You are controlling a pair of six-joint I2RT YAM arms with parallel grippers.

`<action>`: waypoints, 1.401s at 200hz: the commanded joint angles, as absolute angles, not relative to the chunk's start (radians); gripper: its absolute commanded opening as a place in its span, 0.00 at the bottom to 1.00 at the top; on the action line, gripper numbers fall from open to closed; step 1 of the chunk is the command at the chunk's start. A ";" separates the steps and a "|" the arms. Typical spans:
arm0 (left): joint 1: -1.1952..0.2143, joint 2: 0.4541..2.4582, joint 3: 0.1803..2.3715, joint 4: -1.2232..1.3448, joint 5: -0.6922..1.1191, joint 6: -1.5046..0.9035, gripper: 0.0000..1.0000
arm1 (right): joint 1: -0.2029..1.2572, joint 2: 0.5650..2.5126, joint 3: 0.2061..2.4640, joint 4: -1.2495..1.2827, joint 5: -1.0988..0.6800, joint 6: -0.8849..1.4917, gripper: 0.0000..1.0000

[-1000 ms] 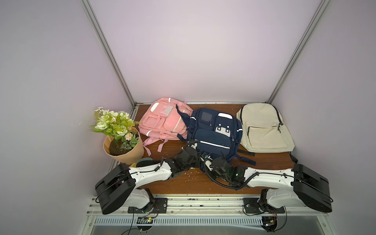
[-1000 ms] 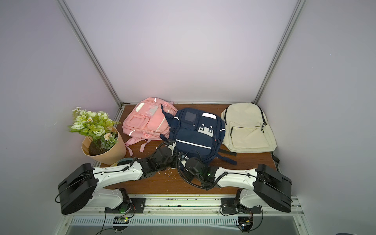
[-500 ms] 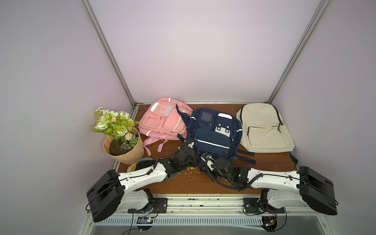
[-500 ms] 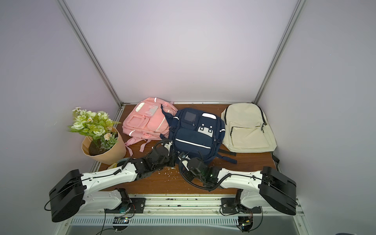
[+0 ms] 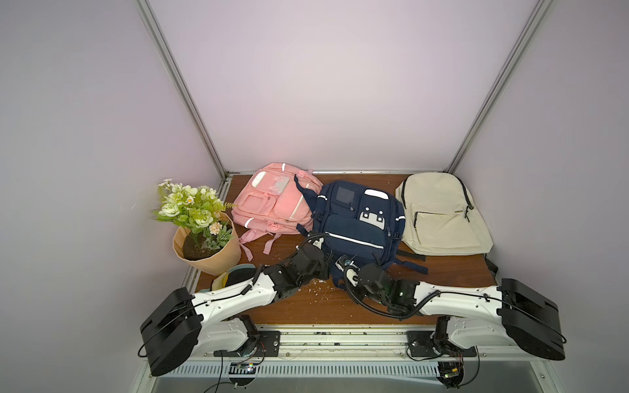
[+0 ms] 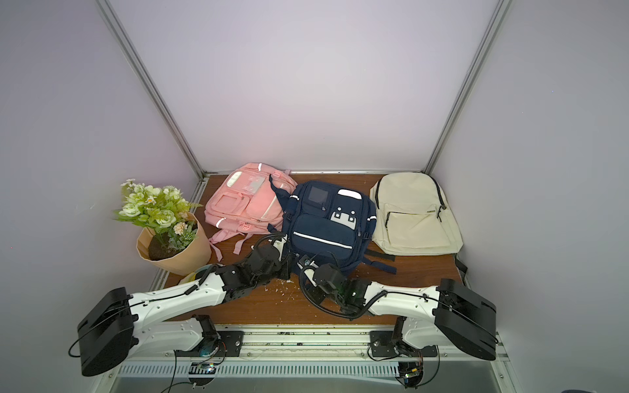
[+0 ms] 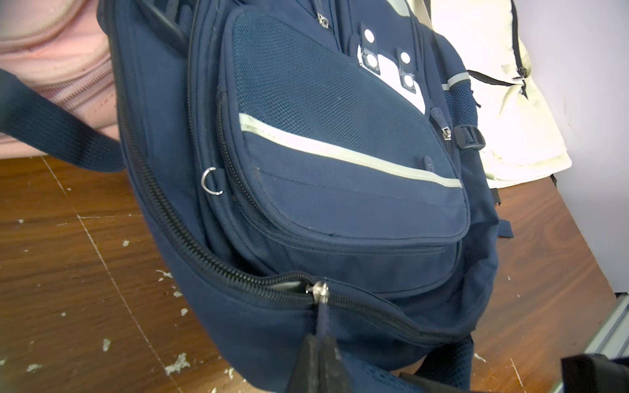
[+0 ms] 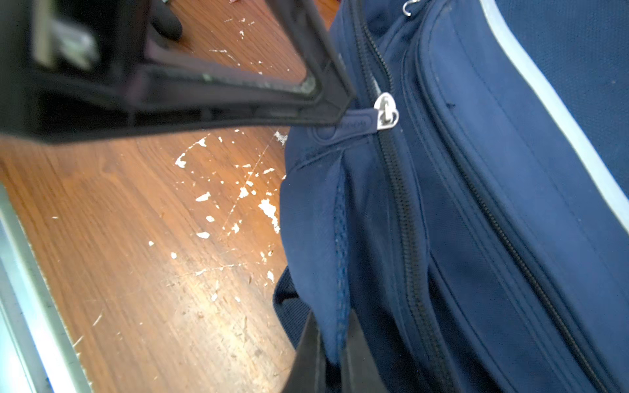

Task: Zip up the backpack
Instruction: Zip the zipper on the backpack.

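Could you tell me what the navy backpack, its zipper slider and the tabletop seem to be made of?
Navy backpack: woven synthetic fabric, probably nylon or polyester; matte, with a visible mesh weave.
Zipper slider: metal, shiny silver glints.
Tabletop: wood-look laminate or veneer, likely; glossy grain chipped to white flecks.
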State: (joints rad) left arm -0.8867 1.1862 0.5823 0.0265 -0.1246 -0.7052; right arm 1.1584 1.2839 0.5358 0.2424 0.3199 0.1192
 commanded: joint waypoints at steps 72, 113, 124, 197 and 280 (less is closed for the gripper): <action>-0.859 1.116 0.545 -0.002 -0.122 -0.638 0.00 | 1.049 1.229 0.609 0.242 0.245 0.112 0.51; -0.862 1.074 0.526 0.005 -0.104 -0.637 0.00 | 0.976 1.381 0.669 0.278 0.175 0.106 0.49; -0.861 1.066 0.522 0.008 -0.104 -0.637 0.00 | 0.970 1.408 0.684 0.283 0.145 0.098 0.49; -0.856 1.039 0.522 -0.066 -0.209 -0.656 0.00 | 0.974 1.366 0.654 0.276 0.102 0.084 0.00; -0.966 0.923 0.559 -0.093 -0.301 -0.523 0.37 | 1.035 1.307 0.723 0.194 0.139 0.074 0.00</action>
